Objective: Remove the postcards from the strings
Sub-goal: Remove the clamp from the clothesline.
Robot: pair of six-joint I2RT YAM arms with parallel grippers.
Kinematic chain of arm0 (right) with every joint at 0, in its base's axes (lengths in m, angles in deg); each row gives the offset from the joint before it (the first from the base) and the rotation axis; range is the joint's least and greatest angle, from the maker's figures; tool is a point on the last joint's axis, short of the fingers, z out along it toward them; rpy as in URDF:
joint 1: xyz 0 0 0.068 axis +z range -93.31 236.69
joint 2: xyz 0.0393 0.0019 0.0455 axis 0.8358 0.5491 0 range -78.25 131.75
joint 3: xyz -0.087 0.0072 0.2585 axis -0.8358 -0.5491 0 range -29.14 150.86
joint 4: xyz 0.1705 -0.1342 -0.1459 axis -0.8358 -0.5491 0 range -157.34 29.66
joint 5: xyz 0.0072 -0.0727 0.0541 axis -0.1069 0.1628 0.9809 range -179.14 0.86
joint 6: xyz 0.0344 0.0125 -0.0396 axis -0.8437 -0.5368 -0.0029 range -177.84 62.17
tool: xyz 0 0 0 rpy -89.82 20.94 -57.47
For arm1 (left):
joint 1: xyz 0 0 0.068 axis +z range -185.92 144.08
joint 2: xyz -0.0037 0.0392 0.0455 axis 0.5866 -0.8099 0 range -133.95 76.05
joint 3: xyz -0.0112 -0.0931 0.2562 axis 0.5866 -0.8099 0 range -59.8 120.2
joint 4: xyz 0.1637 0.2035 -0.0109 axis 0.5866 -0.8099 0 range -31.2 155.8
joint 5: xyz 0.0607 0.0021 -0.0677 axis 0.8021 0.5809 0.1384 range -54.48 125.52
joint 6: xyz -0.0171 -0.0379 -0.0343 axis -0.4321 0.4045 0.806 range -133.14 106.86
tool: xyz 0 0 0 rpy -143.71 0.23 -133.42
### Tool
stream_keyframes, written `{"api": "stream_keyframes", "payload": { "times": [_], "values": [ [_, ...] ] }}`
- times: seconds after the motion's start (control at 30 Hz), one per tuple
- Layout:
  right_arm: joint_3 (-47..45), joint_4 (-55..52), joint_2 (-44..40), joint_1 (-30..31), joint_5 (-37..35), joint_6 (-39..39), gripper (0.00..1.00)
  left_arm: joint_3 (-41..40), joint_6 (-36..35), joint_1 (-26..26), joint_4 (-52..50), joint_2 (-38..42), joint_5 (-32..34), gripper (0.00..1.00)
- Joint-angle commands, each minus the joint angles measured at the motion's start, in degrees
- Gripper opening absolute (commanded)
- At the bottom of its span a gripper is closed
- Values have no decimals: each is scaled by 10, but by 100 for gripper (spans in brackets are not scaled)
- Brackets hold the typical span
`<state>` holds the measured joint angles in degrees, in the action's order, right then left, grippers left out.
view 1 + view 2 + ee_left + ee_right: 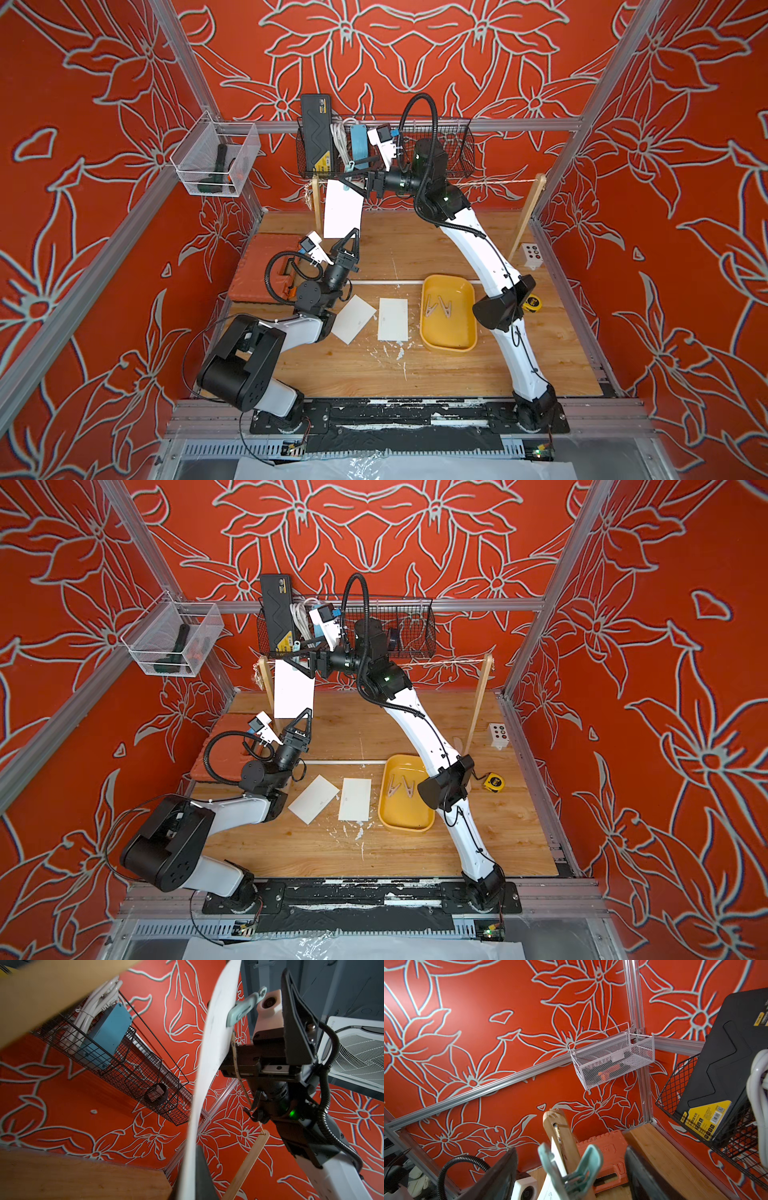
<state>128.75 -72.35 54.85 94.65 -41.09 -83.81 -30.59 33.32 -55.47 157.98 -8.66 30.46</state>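
- In both top views the hanging postcard (343, 210) was a plain white rectangle. It was clipped by its top edge to the string (498, 182) close to the left wooden post (316, 203), and it hung slightly askew.
- In a top view my left gripper (308, 712) was pinched closed on that card's lower corner.
- My right gripper (345, 173) sat at the card's top edge, its jaws apart on either side of the teal clothespin (348, 167).
- Two more cards lay flat on the table. The tilted postcard (355, 318) was by my left arm and the straight postcard (392, 319) was beside the yellow tray (453, 332). Both were blank white.
- In the left wrist view the hanging postcard (212, 1064) bowed in one long, clean white curve. The teal clothespin (243, 1008) bit its upper edge, and one of my left fingers (201, 1172) lay against its lower end.
- In the right wrist view the teal clothespin (571, 1169) stood between my two dark right fingers (500, 1174) with a gap on each side. A sliver of white card (549, 1186) showed beneath it, just in front of the wooden post (560, 1136).
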Motion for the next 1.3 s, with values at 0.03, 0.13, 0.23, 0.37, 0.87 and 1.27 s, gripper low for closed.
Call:
{"api": "stream_keyframes", "payload": {
  "times": [0.03, 0.13, 0.23, 0.37, 0.87, 1.27],
  "values": [
    [20, 34, 10, 3, 28, -16, 74, 13, 7, 5, 55, -2, -16, 0],
    [20, 36, 12, 3, 36, -19, 71, 14, 13, 5, 55, -3, -17, 0],
    [20, 38, 13, 3, 43, -23, 69, 17, 16, 6, 55, -4, -18, 0],
    [19, 38, 14, 3, 51, -24, 64, 19, 19, 7, 54, -6, -19, 0],
    [13, 43, 11, 4, 60, -22, 45, 19, 27, 9, 51, -7, -24, 0],
    [10, 40, 6, 4, 53, -15, 34, 20, 31, 10, 49, -7, -25, 0]
  ]
}}
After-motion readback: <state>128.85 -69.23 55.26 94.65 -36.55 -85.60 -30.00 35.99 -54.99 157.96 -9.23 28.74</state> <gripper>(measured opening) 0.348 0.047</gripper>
